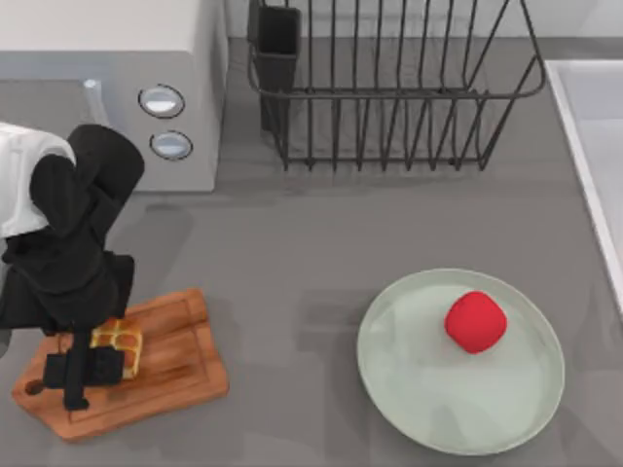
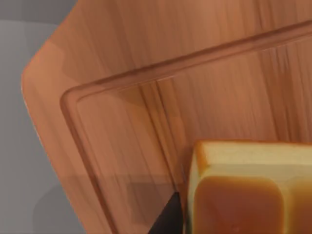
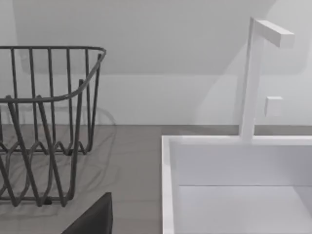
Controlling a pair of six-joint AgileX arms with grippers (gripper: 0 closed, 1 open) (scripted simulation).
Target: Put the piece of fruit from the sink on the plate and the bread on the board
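at the far left of the table, around nine o'clock from the centre, i am holding my left gripper (image 1: 92,365) low over the reddish-brown cutting board (image 1: 175,365), my fingers narrowed around the golden-brown bread (image 1: 125,339). in my left wrist view the loaf (image 2: 243,195) is sitting right down against the wood (image 2: 146,73), inside the groove, with one dark fingertip (image 2: 170,219) beside its pale side. i judge the step in hand to be the release. to do it well i should be opening slowly and evenly so neither finger drags the loaf sideways, then lifting straight up before swinging away, keeping clear of the microwave (image 1: 117,88) at twelve o'clock from the board.

moving right, the wire dish rack (image 1: 389,88) is standing at twelve o'clock on the table. at about four o'clock the pale green plate (image 1: 428,409) is carrying the red fruit (image 1: 476,321), resting toward its one o'clock side, so that half looks done. the sink (image 1: 589,146) is lying along the right edge, and my right wrist view is looking over its rim (image 3: 168,185) and white tap (image 3: 251,78); whether my right fingers are apart i cannot tell.
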